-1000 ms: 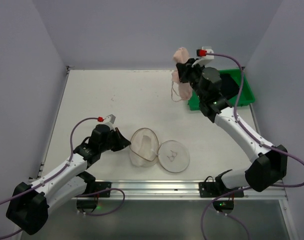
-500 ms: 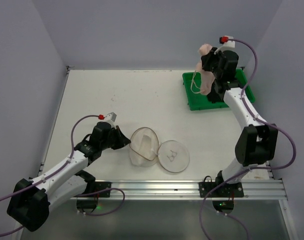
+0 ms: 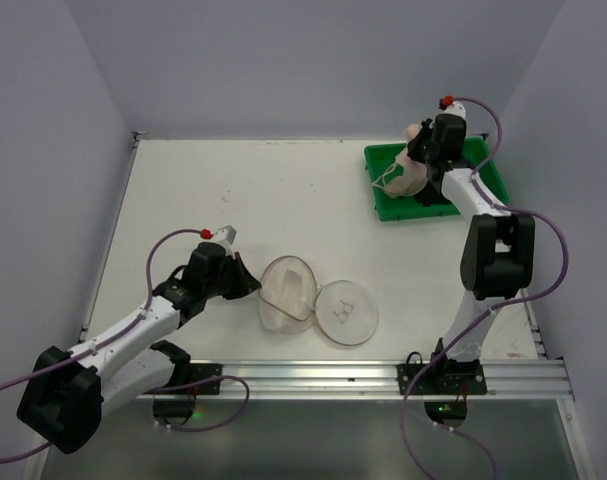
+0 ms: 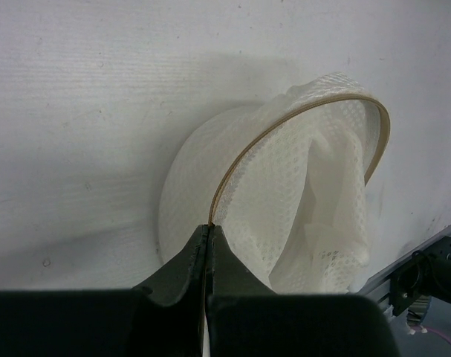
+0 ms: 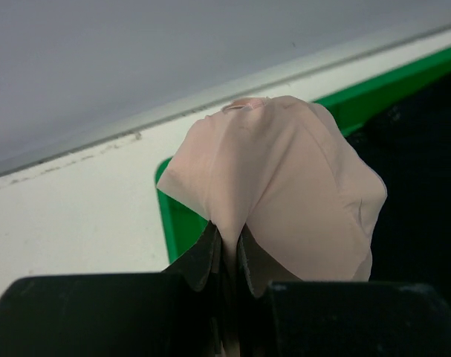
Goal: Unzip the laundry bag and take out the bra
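Three camera views
Overhead looks down from the near edge; wrist cameras sit close on laundry bag (image 4: 284, 186) and far-right tray (image 5: 179, 223).

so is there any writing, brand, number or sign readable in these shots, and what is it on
No words, brands or numbers can be read in any view.
Only sign: a small dark bra pictogram, with no letters, on the flat round face of the laundry bag.
Nothing printed shows on the bra or the green tray.

White arms (image 3: 133, 330) with black joints (image 3: 496, 255) and black jaws trail purple cables (image 3: 565, 258) with red plugs (image 3: 447, 101).
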### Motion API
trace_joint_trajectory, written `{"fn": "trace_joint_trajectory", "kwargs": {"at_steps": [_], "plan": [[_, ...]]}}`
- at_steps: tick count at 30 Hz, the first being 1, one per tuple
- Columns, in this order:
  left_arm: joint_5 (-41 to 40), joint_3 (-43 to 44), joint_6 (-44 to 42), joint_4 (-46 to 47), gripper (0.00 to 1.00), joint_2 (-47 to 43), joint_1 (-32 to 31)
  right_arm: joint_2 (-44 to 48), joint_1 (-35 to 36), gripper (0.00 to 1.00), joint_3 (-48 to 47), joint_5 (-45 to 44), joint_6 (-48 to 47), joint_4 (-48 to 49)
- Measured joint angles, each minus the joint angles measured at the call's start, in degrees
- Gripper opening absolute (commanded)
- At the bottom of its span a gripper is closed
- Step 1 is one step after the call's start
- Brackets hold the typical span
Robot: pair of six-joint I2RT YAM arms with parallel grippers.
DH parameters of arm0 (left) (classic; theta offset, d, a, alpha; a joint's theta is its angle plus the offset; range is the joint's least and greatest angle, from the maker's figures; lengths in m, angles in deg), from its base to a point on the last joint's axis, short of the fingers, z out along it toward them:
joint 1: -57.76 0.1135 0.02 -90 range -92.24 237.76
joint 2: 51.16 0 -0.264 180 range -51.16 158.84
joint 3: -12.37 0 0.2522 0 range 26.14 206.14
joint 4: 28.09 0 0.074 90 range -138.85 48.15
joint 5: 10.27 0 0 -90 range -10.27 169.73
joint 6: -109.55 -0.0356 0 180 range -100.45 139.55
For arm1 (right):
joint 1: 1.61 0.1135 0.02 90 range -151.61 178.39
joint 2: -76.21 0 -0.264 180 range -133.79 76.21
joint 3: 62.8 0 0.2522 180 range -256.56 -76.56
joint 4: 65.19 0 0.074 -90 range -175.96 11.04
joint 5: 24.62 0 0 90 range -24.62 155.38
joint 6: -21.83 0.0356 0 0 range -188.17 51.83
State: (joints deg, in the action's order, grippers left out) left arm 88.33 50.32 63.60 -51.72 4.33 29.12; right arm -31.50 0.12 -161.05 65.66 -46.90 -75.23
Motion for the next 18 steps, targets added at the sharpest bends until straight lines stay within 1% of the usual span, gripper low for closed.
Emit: {"fn": "trace_joint_trajectory", "kwargs": {"at_steps": [5, 7, 10, 13, 14, 17, 18], "plan": [[0.02, 0.00, -0.33, 0.37, 0.00, 1.20, 0.00, -1.86, -0.66, 0.00, 0.15, -5.70, 0.94, -5.79], [0.07, 0.00, -0.35, 0.66, 0.00, 1.79, 0.00, -2.86, -0.70, 0.00, -1.51, -7.30, 0.81, -9.01], [0.11, 0.00, -0.39, 1.27, 0.00, 2.67, 0.00, -5.79, -0.85, 0.00, -6.45, -8.48, 0.35, -13.38], [0.11, 0.00, -0.66, 1.51, 0.00, 3.19, 0.00, -10.82, -0.90, 0.01, -14.73, -8.02, -1.03, -19.28], [0.11, 0.00, -0.76, 1.51, 0.00, 3.21, 0.00, -12.72, -0.90, 0.03, -17.84, -7.56, -1.51, -20.79], [0.07, 0.02, -0.87, 1.64, 0.00, 3.21, 0.00, -17.62, -0.90, 0.21, -24.59, -5.33, -2.38, -25.29], [0.07, 0.02, -1.07, 1.64, 0.00, 3.21, 0.00, -18.84, -0.90, 0.31, -25.88, -4.63, -2.73, -26.60]]}}
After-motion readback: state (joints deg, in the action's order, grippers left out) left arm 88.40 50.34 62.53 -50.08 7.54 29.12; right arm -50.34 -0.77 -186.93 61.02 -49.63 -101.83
